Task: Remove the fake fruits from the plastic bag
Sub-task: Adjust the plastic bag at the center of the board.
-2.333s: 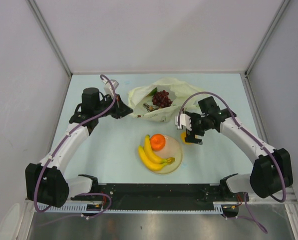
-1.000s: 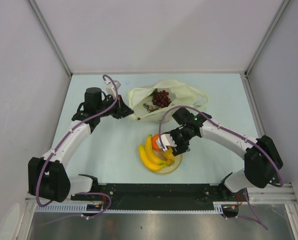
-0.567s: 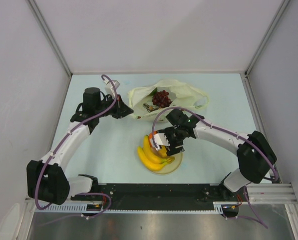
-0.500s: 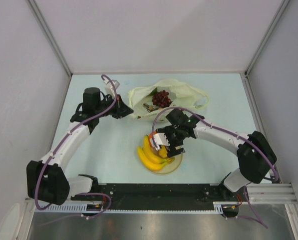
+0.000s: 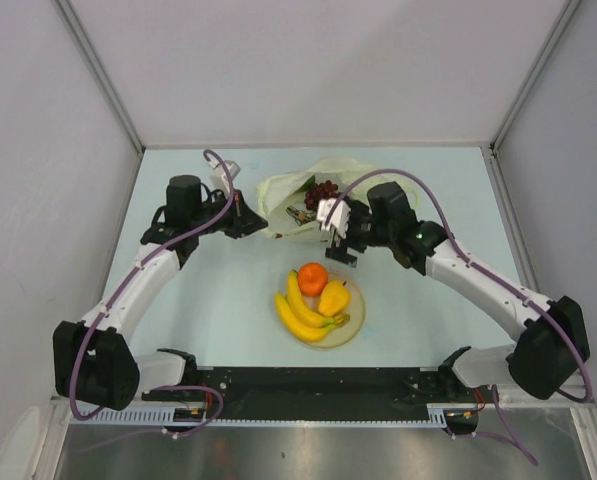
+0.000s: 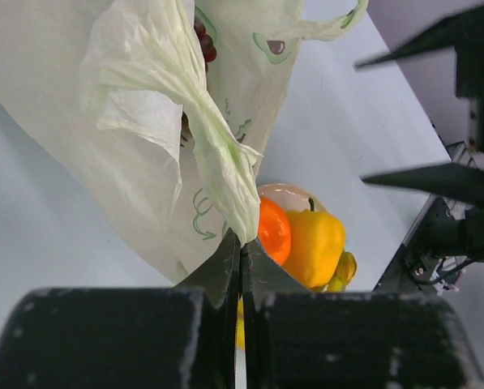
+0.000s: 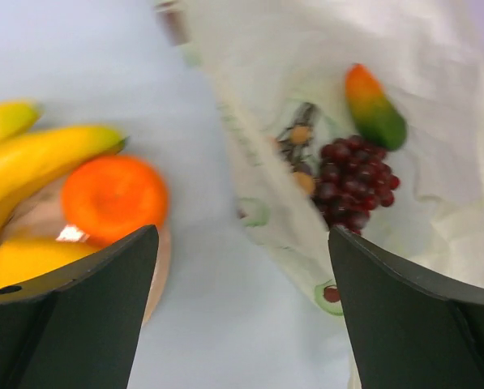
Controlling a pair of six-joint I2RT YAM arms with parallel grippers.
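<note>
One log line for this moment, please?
left gripper: shut on plastic bag | right gripper: open | plate: bananas, orange, yellow fruit | bag: grapes, mango

The plastic bag (image 5: 276, 195) lies near the far edge of the tabletop (image 5: 208, 300), about midway between its left and right edges. Inside it the grapes (image 5: 323, 190) sit toward the back, the mango (image 7: 374, 105) just behind and left of them, the stemmed bits (image 5: 300, 213) in front and to their left. The plate (image 5: 351, 329) lies before the bag, apart from it, nearer the front edge. On the plate, the bananas (image 5: 298, 312) lie at the left, the orange (image 5: 313, 278) at the far side, and the lumpy fruit (image 5: 333, 298) sits right of the bananas, just before the orange.
</note>
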